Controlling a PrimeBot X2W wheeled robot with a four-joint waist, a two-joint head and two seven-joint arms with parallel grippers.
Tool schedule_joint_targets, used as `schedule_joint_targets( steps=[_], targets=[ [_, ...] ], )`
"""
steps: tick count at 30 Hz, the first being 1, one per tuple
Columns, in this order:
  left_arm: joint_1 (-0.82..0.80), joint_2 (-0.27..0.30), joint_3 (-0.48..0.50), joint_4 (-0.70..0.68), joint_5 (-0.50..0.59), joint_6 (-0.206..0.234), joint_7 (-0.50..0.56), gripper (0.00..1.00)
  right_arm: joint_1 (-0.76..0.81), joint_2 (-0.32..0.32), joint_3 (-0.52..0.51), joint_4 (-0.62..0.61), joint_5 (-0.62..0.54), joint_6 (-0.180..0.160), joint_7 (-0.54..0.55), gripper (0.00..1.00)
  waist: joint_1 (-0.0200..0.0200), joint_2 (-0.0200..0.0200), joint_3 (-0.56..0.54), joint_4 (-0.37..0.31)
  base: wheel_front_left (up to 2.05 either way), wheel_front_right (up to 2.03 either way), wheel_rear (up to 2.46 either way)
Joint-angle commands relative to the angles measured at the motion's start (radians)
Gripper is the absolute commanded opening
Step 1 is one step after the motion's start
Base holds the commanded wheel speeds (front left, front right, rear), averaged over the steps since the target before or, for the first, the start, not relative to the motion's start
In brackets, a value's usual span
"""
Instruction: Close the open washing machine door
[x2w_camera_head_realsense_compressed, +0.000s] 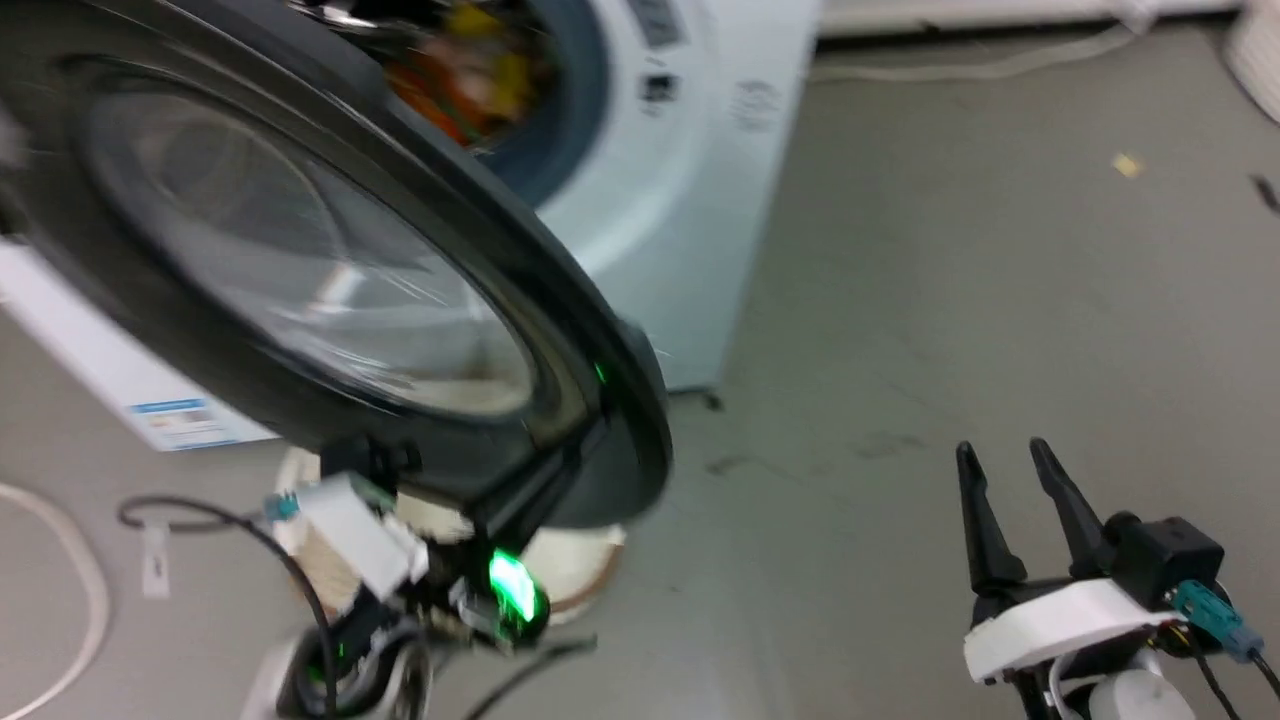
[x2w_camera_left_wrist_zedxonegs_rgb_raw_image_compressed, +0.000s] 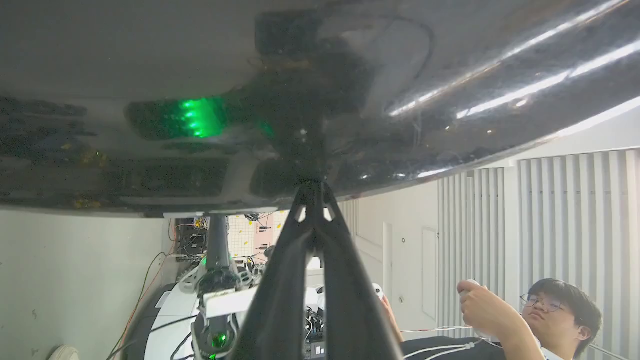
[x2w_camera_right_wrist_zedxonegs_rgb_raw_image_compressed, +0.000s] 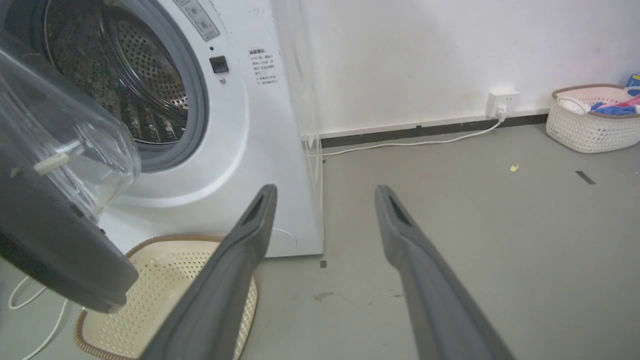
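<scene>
Touching the open door (x2w_camera_left_wrist_zedxonegs_rgb_raw_image_compressed: 450, 75) with its tips, the left end effector (x2w_camera_left_wrist_zedxonegs_rgb_raw_image_compressed: 312, 186) was closed; the right end effector (x2w_camera_head_realsense_compressed: 1002, 448) hung open, empty

The smooth grey floor (x2w_camera_right_wrist_zedxonegs_rgb_raw_image_compressed: 500, 260) carries the white front-loading washing machine (x2w_camera_right_wrist_zedxonegs_rgb_raw_image_compressed: 260, 150). Just before the machine's base sits a rectangular cream perforated plastic basket with a brown rim (x2w_camera_right_wrist_zedxonegs_rgb_raw_image_compressed: 165, 280). A second pale perforated basket (x2w_camera_right_wrist_zedxonegs_rgb_raw_image_compressed: 590, 130), holding coloured laundry, stands well apart by the wall. A thin white cable (x2w_camera_right_wrist_zedxonegs_rgb_raw_image_compressed: 400, 144) runs along the skirting. A small yellow scrap (x2w_camera_right_wrist_zedxonegs_rgb_raw_image_compressed: 513, 168), a short dark strip (x2w_camera_right_wrist_zedxonegs_rgb_raw_image_compressed: 585, 177) and faint dark stains (x2w_camera_right_wrist_zedxonegs_rgb_raw_image_compressed: 322, 296) mark the bare floor. A looping white cord (x2w_camera_head_realsense_compressed: 97, 585) lies near the machine's front.
</scene>
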Motion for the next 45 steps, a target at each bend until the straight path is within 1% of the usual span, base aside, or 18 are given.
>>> schedule_joint_targets(
  steps=[1, 4, 8, 9, 12, 15, 19, 23, 29, 30, 31, 32, 33, 35, 39, 42, 44, 45],
  targets=[
    [-0.060, 0.000, -0.003, 0.012, 0.007, -0.004, -0.033, 0.00, -0.021, 0.001, 0.013, -0.001, 0.018, 0.001, -0.004, 1.00, -0.0001, -0.0001, 0.107, -0.142, 0.00, 0.00, 0.00],
    [-0.144, 0.000, 0.017, 0.054, 0.036, -0.004, -0.119, 0.00, -0.029, 0.001, 0.026, 0.002, 0.041, 0.001, -0.004, 1.00, -0.0001, -0.0001, 0.133, -0.203, 0.00, 0.00, 0.00],
    [-0.270, 0.000, 0.060, 0.167, 0.040, -0.004, -0.248, 0.00, -0.037, 0.001, 0.042, 0.007, 0.068, 0.001, -0.004, 1.00, -0.0001, -0.0001, 0.155, -0.268, 0.00, 0.00, 0.00],
    [-0.270, 0.000, 0.060, 0.167, 0.040, -0.004, -0.248, 0.00, -0.037, 0.001, 0.042, 0.007, 0.068, 0.001, -0.004, 1.00, -0.0001, -0.0001, 0.155, -0.268, 0.00, 0.00, 0.00],
    [-0.387, 0.001, 0.096, 0.264, 0.074, -0.005, -0.317, 0.00, -0.040, 0.001, 0.061, 0.007, 0.080, 0.001, -0.004, 1.00, -0.0001, -0.0001, 0.170, -0.307, 0.00, 0.00, 0.00],
    [-0.446, 0.001, 0.126, 0.317, 0.112, -0.005, -0.354, 0.00, -0.039, 0.001, 0.064, 0.007, 0.081, 0.001, -0.004, 1.00, -0.0001, -0.0001, 0.170, -0.314, 0.00, 0.00, 0.00],
    [-0.470, 0.001, 0.145, 0.347, 0.126, -0.005, -0.365, 0.00, -0.032, 0.001, 0.057, 0.008, 0.073, 0.001, -0.004, 1.00, -0.0001, -0.0001, 0.158, -0.302, 0.00, 0.00, 0.00],
    [-0.446, 0.001, 0.126, 0.342, 0.118, -0.005, -0.345, 0.00, -0.028, 0.001, 0.050, 0.003, 0.068, 0.001, -0.004, 1.00, -0.0001, -0.0001, 0.134, -0.257, 0.00, 0.00, 0.00],
    [-0.292, 0.000, 0.041, 0.219, 0.141, -0.005, -0.334, 0.00, -0.022, 0.001, 0.037, -0.020, 0.037, 0.001, -0.004, 1.00, -0.0001, -0.0001, 0.061, -0.155, 0.00, 0.00, 0.00],
    [-0.255, 0.000, 0.024, 0.188, 0.155, -0.005, -0.339, 0.15, -0.018, 0.001, 0.031, -0.024, 0.030, 0.001, -0.004, 1.00, -0.0001, -0.0001, 0.046, -0.133, 0.00, 0.00, 0.00],
    [-0.217, 0.000, 0.006, 0.155, 0.181, -0.005, -0.346, 0.44, -0.013, 0.001, 0.025, -0.029, 0.023, 0.001, -0.004, 1.00, -0.0001, -0.0001, 0.031, -0.109, 0.00, 0.00, 0.00],
    [-0.179, 0.000, -0.011, 0.125, 0.219, -0.005, -0.357, 1.00, -0.007, 0.001, 0.021, -0.034, 0.017, 0.001, -0.004, 1.00, -0.0001, -0.0001, 0.016, -0.087, 0.00, 0.00, 0.00],
    [-0.143, 0.008, -0.032, 0.099, 0.275, -0.005, -0.375, 1.00, -0.001, 0.001, 0.019, -0.038, 0.011, 0.001, -0.004, 1.00, -0.0001, -0.0001, 0.003, -0.065, 0.00, 0.00, 0.00],
    [-0.079, 0.056, -0.102, 0.057, 0.422, -0.005, -0.426, 1.00, 0.011, 0.001, 0.015, -0.046, 0.000, 0.001, -0.004, 1.00, -0.0001, -0.0001, -0.021, -0.022, 0.00, 0.00, 0.00],
    [-0.005, 0.185, -0.255, 0.037, 0.696, -0.005, -0.660, 1.00, 0.023, 0.001, 0.028, -0.052, -0.023, 0.001, -0.004, 1.00, -0.0001, -0.0001, -0.063, 0.048, 0.00, 0.00, 0.00],
    [0.009, 0.272, -0.349, 0.072, 0.852, -0.005, -0.869, 1.00, 0.036, 0.001, 0.029, -0.059, -0.034, 0.001, -0.004, 1.00, -0.0001, -0.0001, -0.096, 0.098, 0.00, 0.00, 0.00],
    [0.000, 0.331, -0.392, 0.146, 1.044, -0.001, -0.938, 1.00, 0.049, 0.001, 0.024, -0.065, -0.047, 0.001, -0.004, 1.00, -0.0001, -0.0001, -0.115, 0.128, 0.00, 0.00, 0.00],
    [-0.002, 0.331, -0.385, 0.172, 1.114, 0.019, -0.948, 1.00, 0.054, 0.001, 0.023, -0.067, -0.052, 0.001, -0.004, 1.00, -0.0001, -0.0001, -0.122, 0.139, 0.00, 0.00, 0.00]
  ],
)
